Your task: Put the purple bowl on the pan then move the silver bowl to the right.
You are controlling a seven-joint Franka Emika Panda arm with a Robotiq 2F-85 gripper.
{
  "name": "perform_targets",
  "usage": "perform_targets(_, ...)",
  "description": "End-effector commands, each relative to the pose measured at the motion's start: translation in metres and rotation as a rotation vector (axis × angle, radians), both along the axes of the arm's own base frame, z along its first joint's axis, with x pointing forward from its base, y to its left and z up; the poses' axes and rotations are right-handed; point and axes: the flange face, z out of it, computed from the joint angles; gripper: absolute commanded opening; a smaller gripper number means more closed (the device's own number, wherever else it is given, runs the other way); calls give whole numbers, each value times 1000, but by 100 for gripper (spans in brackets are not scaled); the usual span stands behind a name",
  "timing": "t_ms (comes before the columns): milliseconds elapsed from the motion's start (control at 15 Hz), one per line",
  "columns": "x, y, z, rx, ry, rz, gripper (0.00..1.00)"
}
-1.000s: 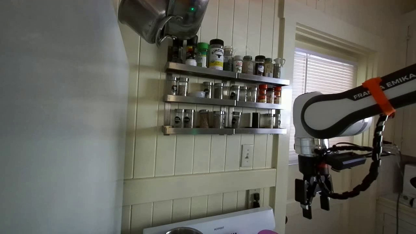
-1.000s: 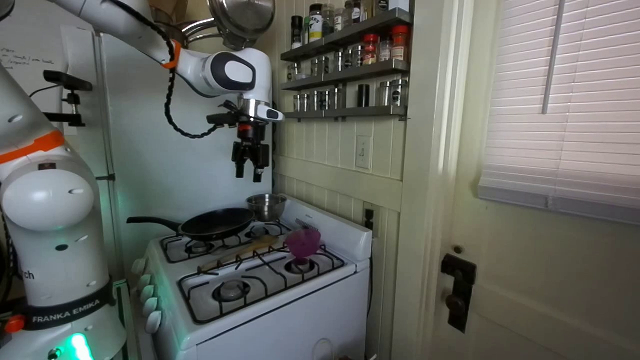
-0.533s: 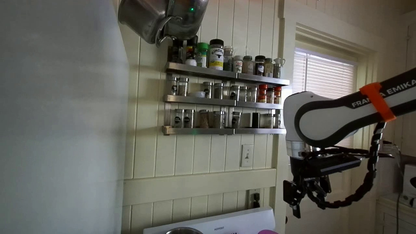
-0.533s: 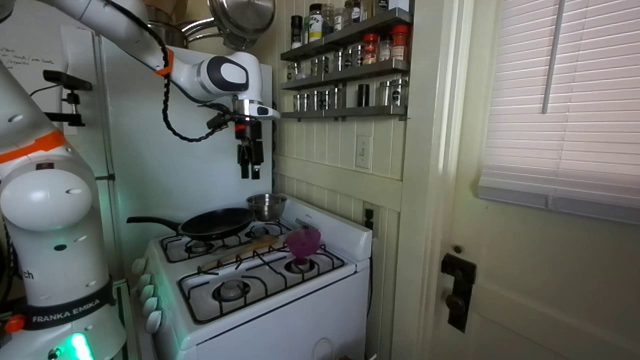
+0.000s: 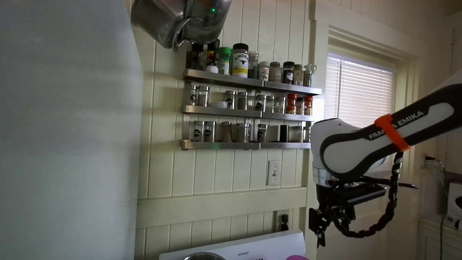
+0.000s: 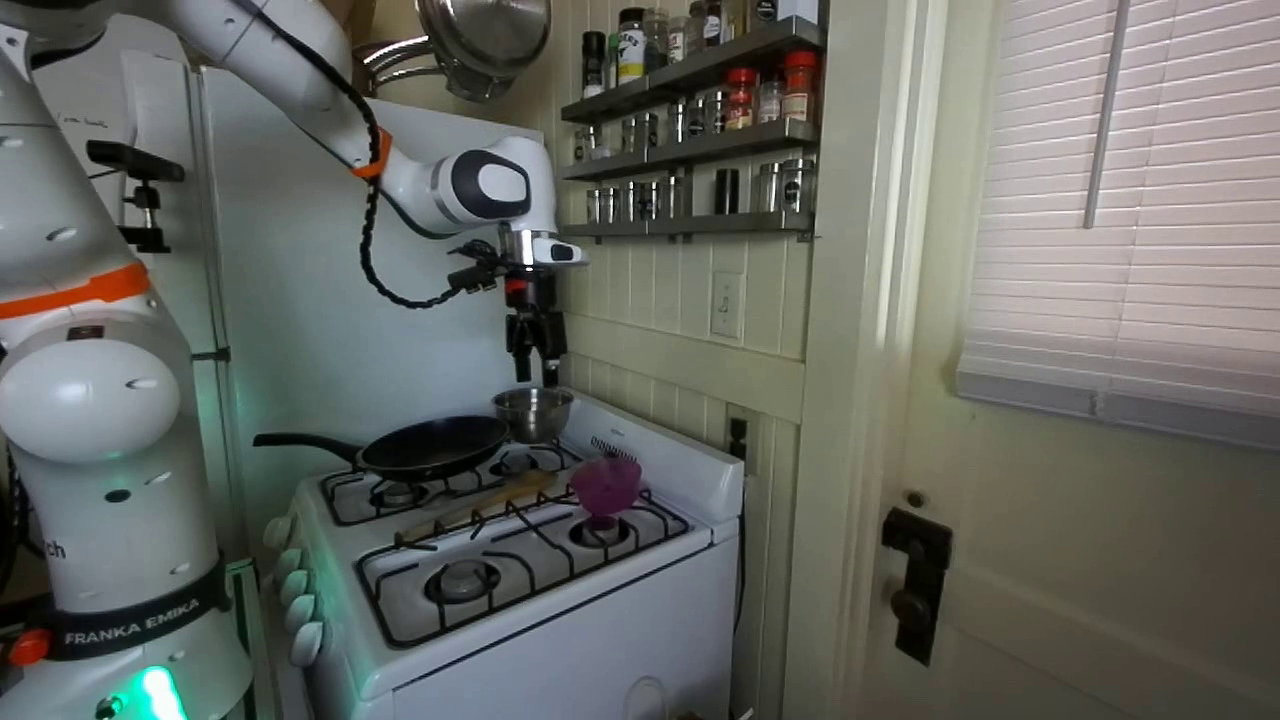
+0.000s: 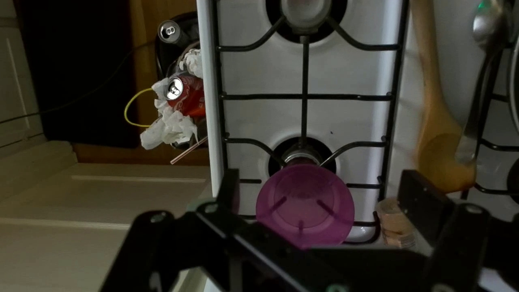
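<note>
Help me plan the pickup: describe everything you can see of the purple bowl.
The purple bowl is round and see-through, apparently plastic, with a wide mouth, a narrower base and no visible handle. It rests mouth up on the dark grate, whose bars show through it, apparently partly over a rear burner. No contents are visible. The open gripper is higher up, not touching it.

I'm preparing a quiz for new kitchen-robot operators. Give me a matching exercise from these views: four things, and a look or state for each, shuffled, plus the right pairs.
Things
1) purple bowl
2) pan
3) silver bowl
4) gripper

Looks and states
A) black, long-handled
B) open, holding nothing
C) see-through
D) shiny metal

Right pairs: 1-C, 2-A, 3-D, 4-B
</note>
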Motion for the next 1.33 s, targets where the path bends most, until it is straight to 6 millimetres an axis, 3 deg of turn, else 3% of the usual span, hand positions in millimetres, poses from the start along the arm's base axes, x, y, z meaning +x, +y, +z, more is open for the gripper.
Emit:
perform_targets(0,20,-2,-27,8,46,47,100)
perform_targets(400,43,-20,-74,15,96,78,100)
perform_targets(467,46,-20,-76,20,100,84,100)
perform_targets(533,33,-17,-68,22,96,64,100)
perform_targets(933,45,-19,-75,26,107,68,100)
perform_targets(1267,84,-13,-101,27,176,145,100)
